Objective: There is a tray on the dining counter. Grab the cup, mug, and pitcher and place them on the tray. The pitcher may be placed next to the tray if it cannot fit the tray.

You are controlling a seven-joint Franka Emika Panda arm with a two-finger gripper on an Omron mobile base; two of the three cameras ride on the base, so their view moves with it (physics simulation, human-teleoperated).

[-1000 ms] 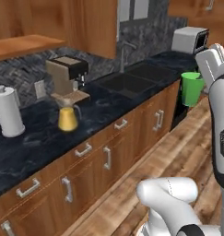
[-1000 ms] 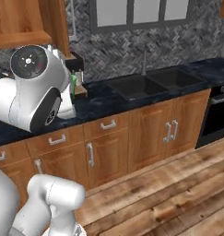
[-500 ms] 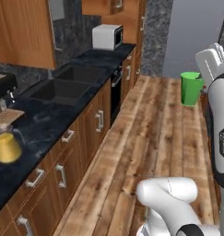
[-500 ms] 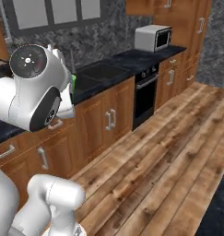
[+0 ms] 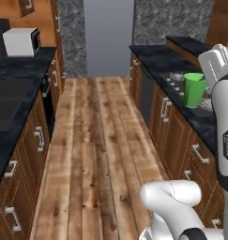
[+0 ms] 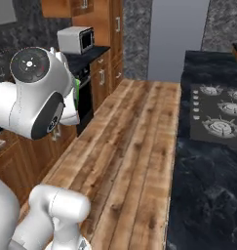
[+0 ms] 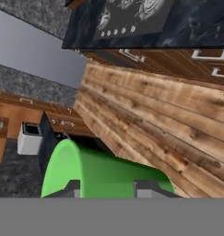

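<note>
Gripper (image 7: 106,188): two dark tips at the bottom of the hand view, closed on the cup (image 7: 97,173), one tip on either side of its green wall. Held.

Cup: bright green tumbler, no handle, slightly tapered. In the left base view it hangs upright in the air at the end of the white arm (image 5: 224,136), just left of the hand, in front of the right-hand counter (image 5: 181,70); not resting on it. In the right base view a thin green sliver (image 6: 77,95) shows past the edge of the arm's large white joint.

Floor (image 5: 96,150): wood planks, running down the aisle between two runs of cabinets toward a plain grey panel (image 5: 108,37) at the far end.

Right-hand counter: black marbled top over wooden doors with metal handles. Cooktop (image 6: 218,110) set into it, with round burners and a row of small knobs.

Left-hand counter (image 5: 12,98): black top over wooden drawers and doors.

Microwave (image 5: 21,41): white, on the far end of the left-hand counter, well apart from the cup.
</note>
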